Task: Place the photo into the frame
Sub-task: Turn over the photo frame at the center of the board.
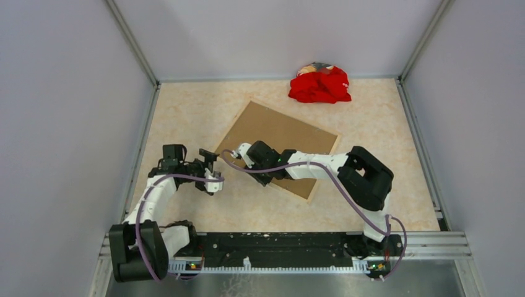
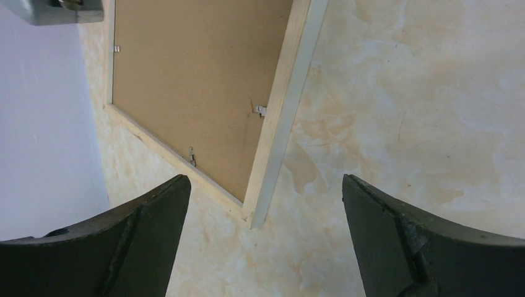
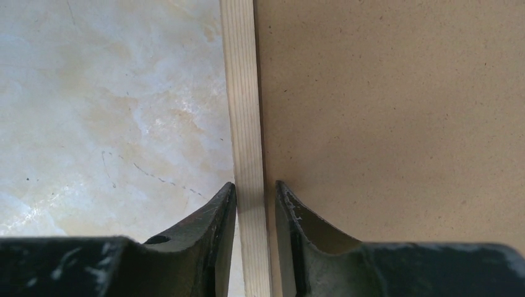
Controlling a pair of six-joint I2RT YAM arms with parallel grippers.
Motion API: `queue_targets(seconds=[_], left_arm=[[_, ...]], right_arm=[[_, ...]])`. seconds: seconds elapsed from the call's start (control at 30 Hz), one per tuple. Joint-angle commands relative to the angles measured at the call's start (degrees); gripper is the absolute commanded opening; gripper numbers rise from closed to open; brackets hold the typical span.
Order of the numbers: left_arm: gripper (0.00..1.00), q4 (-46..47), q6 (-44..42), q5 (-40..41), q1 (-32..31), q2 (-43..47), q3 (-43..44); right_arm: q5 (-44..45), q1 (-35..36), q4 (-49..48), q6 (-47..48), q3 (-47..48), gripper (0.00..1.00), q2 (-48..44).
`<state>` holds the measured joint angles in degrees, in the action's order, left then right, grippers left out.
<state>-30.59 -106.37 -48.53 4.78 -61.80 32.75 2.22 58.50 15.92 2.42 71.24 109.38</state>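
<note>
At the near side of the pale marbled table (image 2: 402,93), the left tool (image 2: 266,179) hangs with jaws wide apart, holding nothing. Just beyond it is a corner of the large thin-railed light wood picture frame (image 3: 244,93). The right tool (image 3: 255,185) is closer in: its fingers straddle one rail narrowly, and I cannot tell whether they pinch it. The picture frame lies flat in the table's middle, back up, its long axis running far-left to near-right, and a plain brown backing board (image 3: 396,93) fills it. No photo shows. Farthest back sits a crumpled red cloth (image 1: 320,85).
</note>
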Motion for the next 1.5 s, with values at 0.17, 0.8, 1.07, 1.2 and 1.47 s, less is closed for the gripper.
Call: queue_targets(seconds=[0.17, 0.8, 1.07, 1.2, 1.47], left_arm=[[0.99, 7.9, 0.1, -1.8, -0.2, -4.0, -2.0], [0.99, 22.4, -16.6, 1.0, -4.5, -5.8, -7.8], [0.8, 29.8, -19.6, 3.4, -7.4, -6.8, -8.4], [0.66, 35.7, -16.8, 3.9, -8.9, -6.0, -8.8], [0.41, 36.9, -13.2, 5.8, -10.8, -5.4, -7.7]], right_arm=[[-2.0, -1.0, 1.7, -1.9, 0.1, 0.0, -0.7], [-11.4, -1.4, 7.7, -4.7, 6.7, 0.0, -9.6], [-13.3, -1.9, 9.4, -6.2, 8.0, 0.0, -11.3], [-12.7, -1.9, 10.3, -6.6, 8.6, 0.0, -12.2], [-8.5, -2.5, 12.4, -7.4, 10.3, 0.18, -14.3]])
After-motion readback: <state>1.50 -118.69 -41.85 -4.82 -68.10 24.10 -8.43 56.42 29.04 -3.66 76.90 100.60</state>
